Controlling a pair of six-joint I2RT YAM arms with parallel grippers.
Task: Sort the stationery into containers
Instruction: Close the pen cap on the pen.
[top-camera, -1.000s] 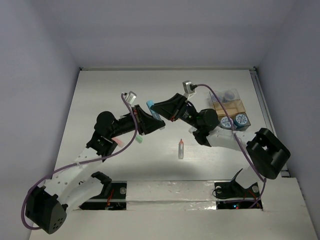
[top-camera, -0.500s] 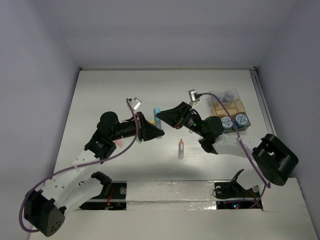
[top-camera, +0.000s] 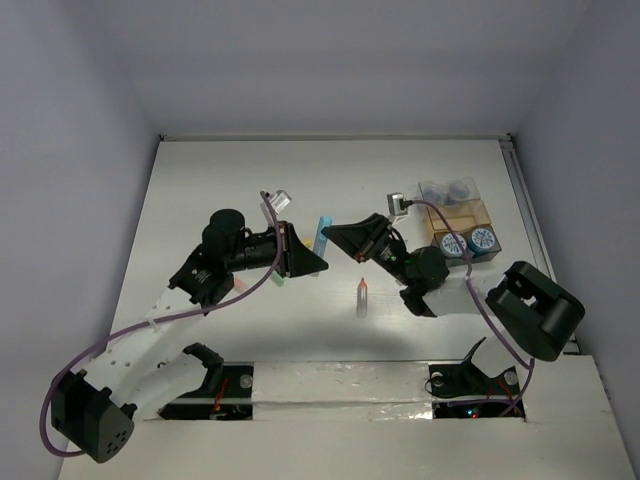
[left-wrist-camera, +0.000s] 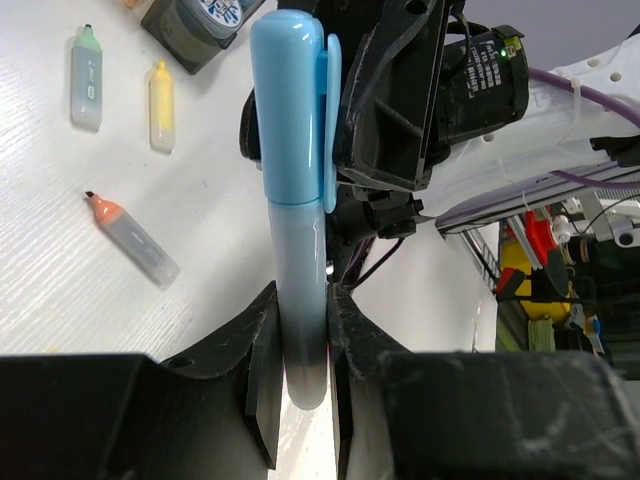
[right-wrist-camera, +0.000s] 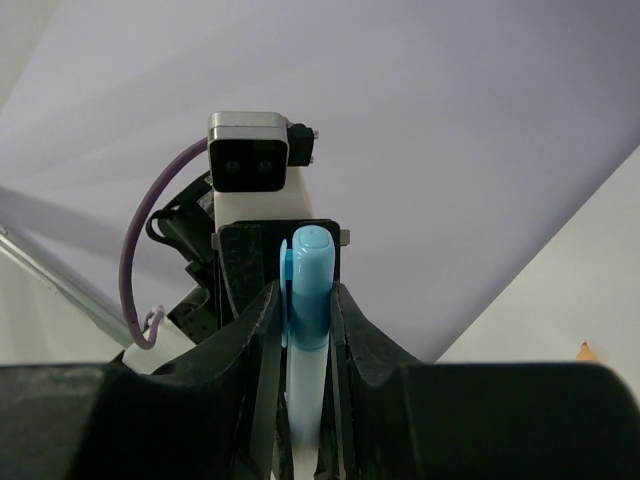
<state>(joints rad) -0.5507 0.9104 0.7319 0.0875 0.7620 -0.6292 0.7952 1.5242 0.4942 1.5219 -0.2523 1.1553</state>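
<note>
Left wrist: left hand (left-wrist-camera: 302, 305) and right hand (right-wrist-camera: 303, 300) both clamp the light blue pen (left-wrist-camera: 290, 120) between them

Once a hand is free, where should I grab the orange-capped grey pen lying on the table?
Mid-barrel of the orange-capped grey pen, from straight above, closing across its width: it lies flat, long and narrow, with nothing close beside it.

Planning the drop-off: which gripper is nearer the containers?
Right. Both sets of jaws are shut on the light blue pen mid-table. The right gripper holds it from the containers' side, the left gripper from the far side, beyond the pen.
</note>
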